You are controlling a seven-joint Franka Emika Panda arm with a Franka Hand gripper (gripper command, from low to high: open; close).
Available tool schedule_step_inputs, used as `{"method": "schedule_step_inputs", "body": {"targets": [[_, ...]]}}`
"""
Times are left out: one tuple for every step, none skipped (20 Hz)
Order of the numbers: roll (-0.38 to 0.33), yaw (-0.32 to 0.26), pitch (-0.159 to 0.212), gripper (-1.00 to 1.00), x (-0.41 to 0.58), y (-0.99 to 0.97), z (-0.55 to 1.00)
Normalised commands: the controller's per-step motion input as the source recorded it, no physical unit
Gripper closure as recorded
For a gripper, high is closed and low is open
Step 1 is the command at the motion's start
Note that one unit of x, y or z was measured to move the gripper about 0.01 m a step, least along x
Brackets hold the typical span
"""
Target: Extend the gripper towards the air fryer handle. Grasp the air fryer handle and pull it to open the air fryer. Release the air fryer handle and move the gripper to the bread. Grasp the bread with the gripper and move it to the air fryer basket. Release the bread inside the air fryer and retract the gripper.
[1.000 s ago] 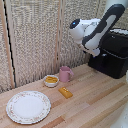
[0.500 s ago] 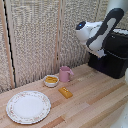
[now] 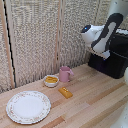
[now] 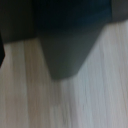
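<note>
The black air fryer (image 3: 116,61) stands at the exterior view's right on the wooden table. My white arm reaches down in front of it, and the gripper (image 3: 104,53) hangs at its front face; the fingers are too small to make out. The arm hides the air fryer handle and the basket front. The bread (image 3: 65,92), a small golden-orange slab, lies flat on the table well to the left of the gripper. The wrist view is blurred: a dark shape (image 4: 67,40) looms over pale wood and a black fingertip shows at the left edge.
A pink mug (image 3: 65,74) stands behind the bread, with a small white bowl (image 3: 51,80) of yellow pieces beside it. A large patterned plate (image 3: 28,106) lies at the front left. A reed screen (image 3: 40,35) closes off the back.
The arm has shifted towards the exterior view's right, closer to the air fryer's front. The bread, mug, bowl and plate have not moved.
</note>
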Motion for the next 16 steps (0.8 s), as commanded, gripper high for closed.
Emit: {"method": "schedule_step_inputs", "body": {"targets": [[-0.076, 0.074, 0.084, -1.00, -0.020, -0.55, 0.00], [-0.077, 0.070, 0.085, -1.00, -0.029, -0.54, 0.00], [-0.054, 0.092, 0.094, 1.00, 0.000, -0.52, 0.00], [0.000, 0.104, 0.110, 1.00, 0.000, -0.42, 0.00], [0.015, 0.058, 0.089, 1.00, 0.000, -0.33, 0.00], [0.000, 0.000, 0.016, 1.00, 0.000, -0.24, 0.00], [0.000, -0.002, 0.000, 1.00, 0.000, -0.16, 0.00], [0.000, 0.000, 0.002, 1.00, 0.009, 0.00, 0.00], [0.000, 0.000, 0.000, 1.00, 0.000, 0.00, 0.00], [0.000, 0.000, 0.000, 1.00, 0.000, 0.00, 0.00], [0.000, 0.000, 0.000, 1.00, 0.000, 0.00, 0.00], [0.000, 0.000, 0.000, 1.00, 0.000, 0.00, 0.00], [0.000, 0.000, 0.005, 1.00, 0.000, 0.00, 0.00], [0.000, -0.038, 0.005, 1.00, 0.129, 0.00, 0.00], [0.000, -0.027, -0.007, 1.00, 0.000, 0.00, 0.00], [0.000, -0.009, -0.032, 1.00, 0.000, 0.01, 0.02]]}}
